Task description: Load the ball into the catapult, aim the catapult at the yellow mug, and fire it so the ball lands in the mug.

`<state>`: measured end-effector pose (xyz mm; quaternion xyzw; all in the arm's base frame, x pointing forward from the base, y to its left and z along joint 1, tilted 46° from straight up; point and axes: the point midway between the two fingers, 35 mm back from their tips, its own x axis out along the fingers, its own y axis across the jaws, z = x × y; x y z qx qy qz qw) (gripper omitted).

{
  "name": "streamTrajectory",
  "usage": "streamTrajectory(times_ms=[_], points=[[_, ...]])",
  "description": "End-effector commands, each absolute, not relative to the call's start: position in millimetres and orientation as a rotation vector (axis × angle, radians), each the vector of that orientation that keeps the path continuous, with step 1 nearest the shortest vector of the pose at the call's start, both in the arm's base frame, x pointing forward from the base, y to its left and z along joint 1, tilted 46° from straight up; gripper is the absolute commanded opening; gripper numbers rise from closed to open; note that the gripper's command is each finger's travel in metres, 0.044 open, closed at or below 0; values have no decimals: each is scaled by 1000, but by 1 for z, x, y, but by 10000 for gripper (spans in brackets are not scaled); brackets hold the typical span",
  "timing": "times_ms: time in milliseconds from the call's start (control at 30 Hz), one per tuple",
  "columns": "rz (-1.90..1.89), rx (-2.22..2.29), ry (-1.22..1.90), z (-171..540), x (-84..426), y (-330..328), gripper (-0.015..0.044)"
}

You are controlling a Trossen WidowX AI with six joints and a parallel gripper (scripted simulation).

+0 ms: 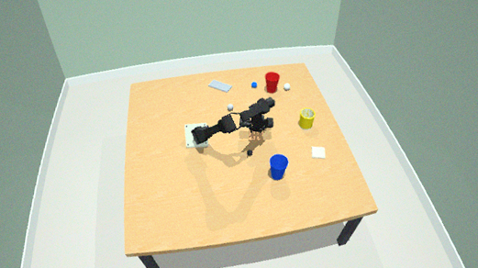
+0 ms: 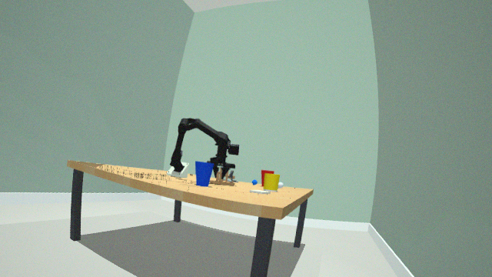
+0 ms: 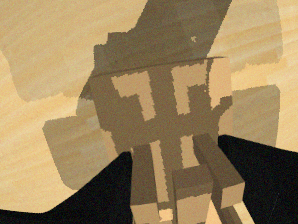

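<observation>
The wooden catapult (image 1: 256, 136) (image 2: 217, 178) (image 3: 162, 125) stands on the table under the arm. My gripper (image 1: 257, 130) (image 2: 225, 173) (image 3: 176, 152) points down over it and is shut on its uprights, one finger against each side in the wrist view. The yellow mug (image 1: 306, 120) (image 2: 271, 182) stands upright to the right of the catapult in the top view. A blue ball (image 1: 254, 85) (image 2: 254, 182), a white ball (image 1: 287, 87) (image 2: 280, 185), another white ball (image 1: 230, 107) and a small dark round thing (image 1: 249, 153) lie on the table. Whether the catapult holds a ball is hidden.
A red cup (image 1: 272, 83) (image 2: 263, 177) stands beside the blue ball. A blue cup (image 1: 278, 168) (image 2: 203, 174) stands near the catapult's front right. A white square (image 1: 318, 153) (image 2: 260, 191) and a pale flat slab (image 1: 220, 86) lie on the table (image 1: 166, 198).
</observation>
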<state>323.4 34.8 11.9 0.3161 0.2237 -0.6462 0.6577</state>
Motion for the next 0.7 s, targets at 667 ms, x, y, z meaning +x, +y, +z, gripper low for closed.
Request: streamTrajectory(times_ms=[667], points=[[-1339,454,728,46,321,70,0]])
